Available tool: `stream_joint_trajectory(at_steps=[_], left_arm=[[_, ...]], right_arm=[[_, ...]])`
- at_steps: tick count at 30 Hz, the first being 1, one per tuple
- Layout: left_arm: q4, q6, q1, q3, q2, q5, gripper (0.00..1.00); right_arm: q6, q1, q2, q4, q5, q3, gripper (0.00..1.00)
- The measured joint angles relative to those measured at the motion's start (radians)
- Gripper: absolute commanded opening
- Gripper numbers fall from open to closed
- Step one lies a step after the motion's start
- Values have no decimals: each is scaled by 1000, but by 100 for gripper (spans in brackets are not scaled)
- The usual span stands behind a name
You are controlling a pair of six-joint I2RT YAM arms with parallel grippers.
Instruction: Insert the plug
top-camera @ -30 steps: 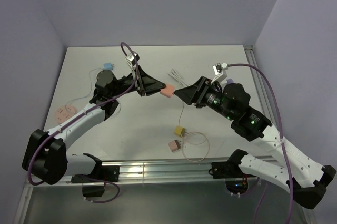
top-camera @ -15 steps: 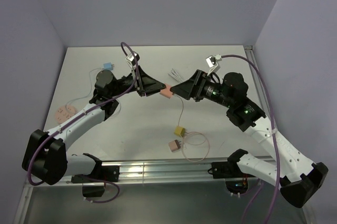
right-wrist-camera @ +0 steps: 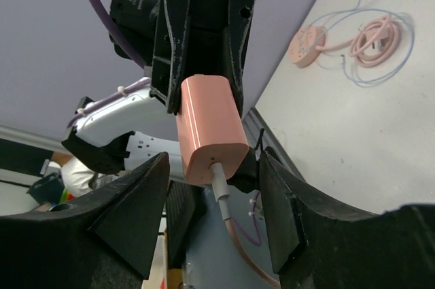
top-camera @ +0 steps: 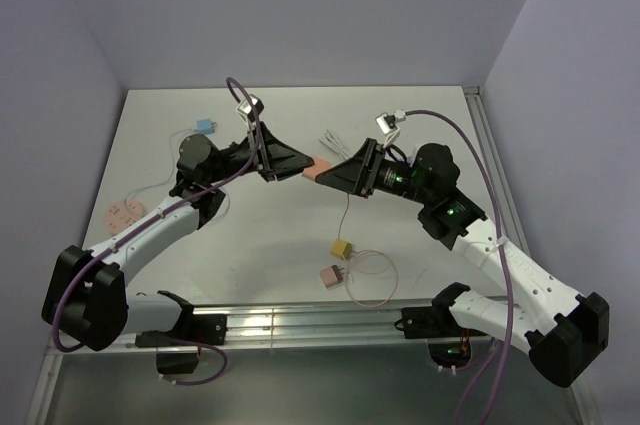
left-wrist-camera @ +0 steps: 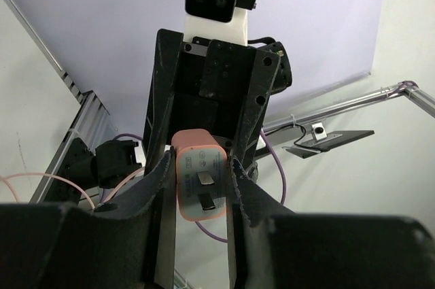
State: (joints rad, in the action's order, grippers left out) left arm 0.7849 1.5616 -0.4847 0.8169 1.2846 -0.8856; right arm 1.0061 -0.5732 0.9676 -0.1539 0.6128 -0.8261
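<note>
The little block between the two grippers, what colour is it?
Salmon pink. The block shows best in the right wrist view.

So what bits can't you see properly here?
Top view: the charger is partly hidden between the left end effector and right end effector; its prongs show only in the left wrist view.
Right wrist view: the far end of the cable is out of view.
Top view: the yellow block is too small for details.
</note>
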Motion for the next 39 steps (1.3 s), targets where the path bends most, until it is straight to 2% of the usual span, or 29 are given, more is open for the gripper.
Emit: stream_joint_trajectory(at_steps=[6,9,10,15,16,17,19,20,21,22,24,25,29,32,34,39], left_arm=[[24,11,0,-11,1,0,0],[26,17,0,-13,3,0,0],[31,20,0,-13,3,0,0],[62,23,6,-13,3,0,0],[63,22,8,-13,3,0,0],[64,23,11,-13,5,1,0],[64,23,16,-13,10,1,1],[63,22,17,-13,12,0,11],[58,19,18,-13,14,1,26],[48,12,19,-13,15,1,53],[-2,-27,18,-12,13,11,73],[-40,-50,17,-12,10,14,99],[-299,-190,32,-2,-34,77,100],[-582,-333,70,50,-132,218,99],[-718,-412,93,100,-192,323,100],[-882,-550,102,166,-344,501,99]], right_arm=[[64,6,-2,-100,7,37,59],[84,7,-2,-126,12,40,55],[90,8,-2,-131,14,42,45],[132,13,24,-157,33,43,22],[138,14,31,-167,37,43,3],[143,16,39,-177,42,42,0],[152,19,50,-184,45,42,0],[153,20,53,-183,45,41,0],[153,21,55,-177,44,40,0],[153,21,55,-166,42,39,0],[140,21,55,-113,28,21,0],[130,21,55,-73,16,4,0],[83,31,53,80,-42,-75,0],[49,65,55,216,-79,-130,0],[25,89,76,364,-129,-212,0],[7,118,209,664,-315,-448,0]])
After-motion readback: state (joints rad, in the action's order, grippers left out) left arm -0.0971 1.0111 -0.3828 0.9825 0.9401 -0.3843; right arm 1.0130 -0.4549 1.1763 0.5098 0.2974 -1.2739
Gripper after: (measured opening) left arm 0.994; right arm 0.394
